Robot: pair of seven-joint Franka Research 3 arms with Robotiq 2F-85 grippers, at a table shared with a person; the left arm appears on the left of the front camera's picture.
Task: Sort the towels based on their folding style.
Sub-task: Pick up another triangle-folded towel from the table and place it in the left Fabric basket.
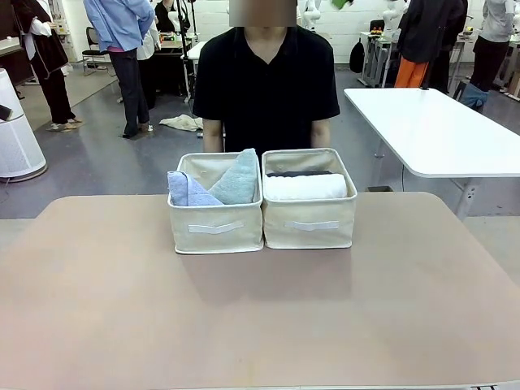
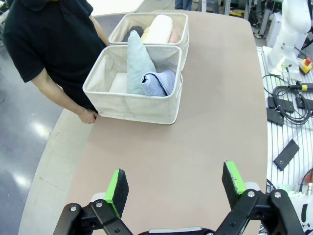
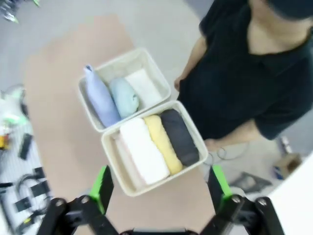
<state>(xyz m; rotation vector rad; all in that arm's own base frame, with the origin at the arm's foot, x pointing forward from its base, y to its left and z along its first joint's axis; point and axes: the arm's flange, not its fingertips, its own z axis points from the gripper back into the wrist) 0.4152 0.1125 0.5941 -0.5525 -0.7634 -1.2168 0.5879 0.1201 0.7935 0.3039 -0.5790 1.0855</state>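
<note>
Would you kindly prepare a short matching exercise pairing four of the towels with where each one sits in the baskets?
Towels:
1. white towel
2. dark grey towel
3. light blue towel
4. yellow towel

Places:
A. rolled, nearest the person
B. left basket
C. rolled, between white and dark grey
D. rolled, beside the pink towel

Pairs: 1-D, 2-A, 3-B, 4-C

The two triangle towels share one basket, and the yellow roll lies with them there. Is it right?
Not quite. The right wrist view shows the yellow roll in the other basket, between the white and dark grey rolls. The triangle towels do share one basket.
</note>
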